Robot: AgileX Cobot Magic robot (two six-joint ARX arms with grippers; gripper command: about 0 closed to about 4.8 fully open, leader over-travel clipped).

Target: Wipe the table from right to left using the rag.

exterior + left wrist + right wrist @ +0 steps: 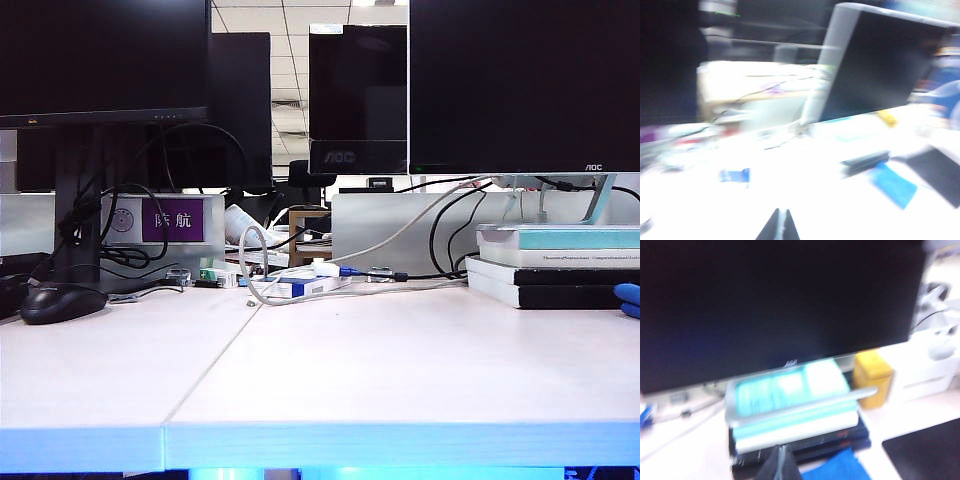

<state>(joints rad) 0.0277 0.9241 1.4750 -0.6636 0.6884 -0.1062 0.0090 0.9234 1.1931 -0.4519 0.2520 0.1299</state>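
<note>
Left gripper (779, 226): in the blurred left wrist view its two dark fingertips meet in a point with only a thin pale line between them; they appear pressed together, though the smear makes this uncertain. Nothing lies between them. They hang above the white table (805, 200), touching nothing that can be made out.

Right gripper (779, 462): the right wrist view shows two dark fingertips drawn together to a narrow point, empty, in front of a stack of books (800, 410) that sits under a monitor (775, 305). Neither gripper appears in the exterior view.

The rag (837, 467): a bright royal-blue cloth lying on the table just in front of the book stack and well below the right gripper's tips; they do not touch. In the exterior view only a small blue corner (629, 299) shows at the right edge, beside the books (555, 265). In the left wrist view it is a flat blue patch (893, 184), well apart from the left gripper.

The table (400, 370): white, with a seam between two panels. A black mouse (62, 301) rests at far left.
</note>
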